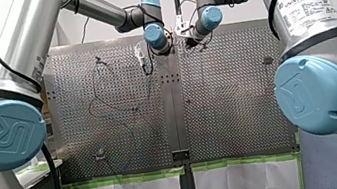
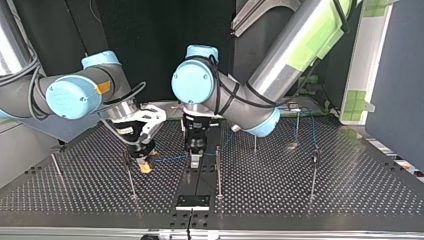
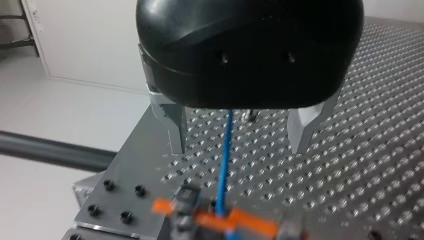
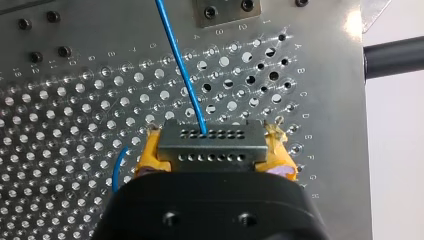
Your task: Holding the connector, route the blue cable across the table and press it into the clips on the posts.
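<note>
Right tool (image 4: 214, 151) is clamped on the connector (image 4: 210, 142), by the mid of the counter's (image 2: 300, 200) far edge in front view. Blue cable (image 3: 225, 150) runs btwn the left tool's (image 3: 237, 147) spread fingers, ungripped.

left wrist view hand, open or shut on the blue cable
Open. My left arm's black hand has its two metal fingers wide apart, and the thin blue cable runs between them, touching neither.

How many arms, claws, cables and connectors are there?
Arms: 2 (left arm, right arm)
Claws: 2 (left claw, right claw)
Cable: 1
Connector: 1
Total: 6
</note>
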You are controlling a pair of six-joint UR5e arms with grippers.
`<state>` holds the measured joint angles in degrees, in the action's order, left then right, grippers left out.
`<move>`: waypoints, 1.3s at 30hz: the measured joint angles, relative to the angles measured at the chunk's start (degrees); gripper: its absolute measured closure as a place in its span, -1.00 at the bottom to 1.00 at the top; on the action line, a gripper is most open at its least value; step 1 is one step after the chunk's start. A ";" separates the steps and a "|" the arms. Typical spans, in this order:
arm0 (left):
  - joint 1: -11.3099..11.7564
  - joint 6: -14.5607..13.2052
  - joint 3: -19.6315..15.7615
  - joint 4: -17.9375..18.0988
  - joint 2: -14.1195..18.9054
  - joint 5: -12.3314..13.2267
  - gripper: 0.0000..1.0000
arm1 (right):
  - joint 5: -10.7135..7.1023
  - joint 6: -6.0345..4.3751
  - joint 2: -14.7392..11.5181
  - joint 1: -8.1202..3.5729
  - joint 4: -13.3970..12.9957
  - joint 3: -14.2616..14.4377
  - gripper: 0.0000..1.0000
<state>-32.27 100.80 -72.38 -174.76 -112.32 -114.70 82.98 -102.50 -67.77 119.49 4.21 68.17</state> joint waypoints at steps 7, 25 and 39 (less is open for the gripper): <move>0.80 -0.08 0.55 -0.35 -1.12 0.78 -1.00 | -0.05 0.00 0.03 0.00 0.00 -0.01 1.00; 1.13 -0.10 4.00 -2.15 -4.49 0.06 -1.00 | -0.17 0.00 0.03 -0.02 -0.08 -0.01 1.00; 0.38 -0.24 4.02 -2.99 -4.45 -0.93 1.00 | -0.18 0.00 0.07 -0.03 -0.09 0.00 1.00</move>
<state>-31.89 100.56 -68.36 -177.75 -116.77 -115.63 82.80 -102.50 -67.69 119.46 4.12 68.17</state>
